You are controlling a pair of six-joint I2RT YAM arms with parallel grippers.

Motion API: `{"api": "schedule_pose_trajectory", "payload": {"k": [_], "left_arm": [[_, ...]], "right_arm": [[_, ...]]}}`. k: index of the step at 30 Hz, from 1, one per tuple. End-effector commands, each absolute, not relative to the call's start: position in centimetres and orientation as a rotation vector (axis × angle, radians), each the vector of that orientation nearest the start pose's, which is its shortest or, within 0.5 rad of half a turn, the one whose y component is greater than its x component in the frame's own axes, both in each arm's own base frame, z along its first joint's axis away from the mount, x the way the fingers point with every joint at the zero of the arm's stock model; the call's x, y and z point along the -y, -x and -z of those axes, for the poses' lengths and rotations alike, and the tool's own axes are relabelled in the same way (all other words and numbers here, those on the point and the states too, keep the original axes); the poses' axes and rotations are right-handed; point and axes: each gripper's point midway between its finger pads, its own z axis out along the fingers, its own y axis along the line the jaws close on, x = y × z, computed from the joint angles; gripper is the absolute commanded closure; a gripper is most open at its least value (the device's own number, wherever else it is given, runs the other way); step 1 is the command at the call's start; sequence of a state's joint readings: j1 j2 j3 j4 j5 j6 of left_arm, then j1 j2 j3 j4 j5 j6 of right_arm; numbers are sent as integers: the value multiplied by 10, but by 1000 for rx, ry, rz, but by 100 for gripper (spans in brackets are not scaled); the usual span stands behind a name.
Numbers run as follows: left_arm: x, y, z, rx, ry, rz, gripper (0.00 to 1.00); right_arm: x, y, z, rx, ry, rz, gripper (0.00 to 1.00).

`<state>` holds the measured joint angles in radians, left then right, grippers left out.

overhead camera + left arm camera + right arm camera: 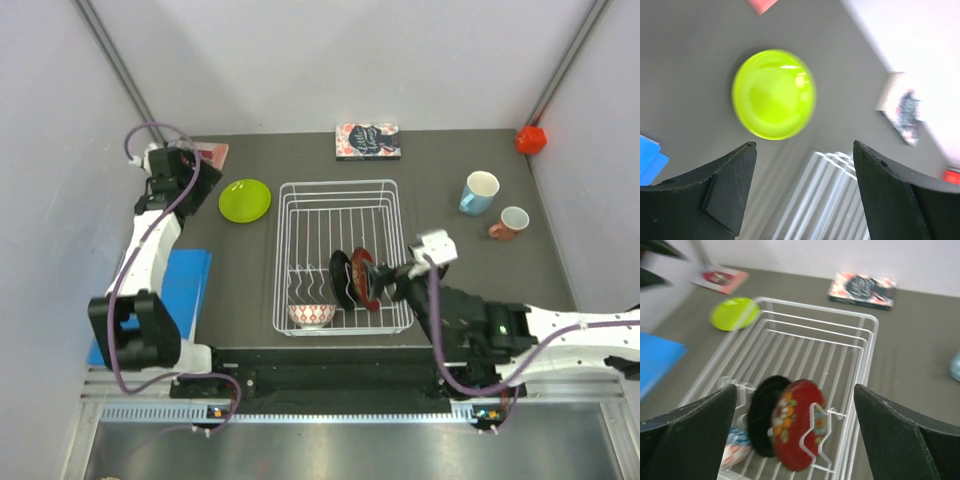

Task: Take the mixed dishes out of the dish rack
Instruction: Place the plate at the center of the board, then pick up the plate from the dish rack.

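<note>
The white wire dish rack [340,200] [860,340] holds a black plate [342,278] [762,415] and a red floral plate [364,280] [797,430] standing on edge. A small patterned bowl [312,316] [735,452] sits at its near end. The lime-green plate [245,200] [774,94] lies flat on the table left of the rack. A light-blue mug [479,192] and a salmon-pink mug [511,222] stand at the right. My left gripper [188,165] [805,145] hangs open and empty above the table beside the green plate. My right gripper [388,275] [795,387] is open, just short of the red plate.
A floral book [368,141] [862,288] lies behind the rack. There is a pink book [213,153] at the far left and a blue book [180,290] at the near left. A red cube [530,139] sits in the far right corner.
</note>
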<state>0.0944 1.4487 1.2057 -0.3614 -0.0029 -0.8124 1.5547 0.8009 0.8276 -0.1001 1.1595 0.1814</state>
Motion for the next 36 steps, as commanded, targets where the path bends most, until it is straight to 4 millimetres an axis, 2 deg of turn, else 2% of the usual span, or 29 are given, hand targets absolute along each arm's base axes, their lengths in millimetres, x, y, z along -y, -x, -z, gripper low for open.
{"api": "schedule_pose_trajectory", "payload": {"k": [1, 2, 3, 4, 5, 6, 7, 8, 9, 10, 12, 13, 17, 23, 28, 32, 33, 35, 36], "left_arm": [[18, -403, -252, -1901, 837, 500, 18], [22, -397, -255, -1898, 820, 494, 18], [29, -387, -264, -1886, 788, 507, 18], [40, -379, -256, -1911, 757, 494, 18], [43, -373, -254, -1915, 746, 481, 18], [48, -364, -259, -1902, 722, 489, 18], [59, -356, -247, -1939, 698, 494, 18], [63, -350, -245, -1947, 683, 498, 18], [65, -344, -246, -1943, 673, 503, 18], [70, -336, -235, -1978, 664, 501, 18], [72, -327, -234, -1975, 648, 512, 18], [72, -322, -227, -1989, 647, 504, 18], [70, -314, -222, -2003, 628, 492, 18], [72, -309, -218, -2012, 615, 505, 19], [75, -308, -213, -2026, 619, 517, 19], [75, -308, -209, -2032, 619, 519, 20], [75, -308, -207, -2036, 620, 516, 20], [75, -309, -206, -2039, 622, 514, 20], [75, -309, -205, -2041, 621, 515, 20]], "right_arm": [[-230, -200, -277, -1815, 329, -275, 3], [-232, -214, -257, -1872, 352, -188, 4], [-233, -215, -245, -1902, 399, -134, 7], [-238, -217, -242, -1910, 424, -114, 9], [-245, -219, -229, -1933, 469, -80, 10], [-250, -220, -223, -1945, 493, -74, 14], [-258, -218, -218, -1964, 523, -100, 16], [-264, -220, -207, -1988, 553, -89, 18], [-269, -220, -204, -1996, 563, -98, 22], [-273, -219, -199, -2009, 577, -106, 25], [-278, -219, -192, -2024, 584, -111, 31], [-280, -219, -191, -2028, 586, -115, 32], [-287, -220, -177, -2055, 610, -110, 36], [-295, -221, -168, -2074, 627, -119, 37], [-295, -218, -151, -2111, 650, -112, 47], [-294, -215, -140, -2133, 649, -119, 62], [-293, -215, -137, -2136, 649, -118, 71], [-292, -214, -139, -2134, 645, -126, 82], [-291, -214, -141, -2131, 641, -128, 91]]}}
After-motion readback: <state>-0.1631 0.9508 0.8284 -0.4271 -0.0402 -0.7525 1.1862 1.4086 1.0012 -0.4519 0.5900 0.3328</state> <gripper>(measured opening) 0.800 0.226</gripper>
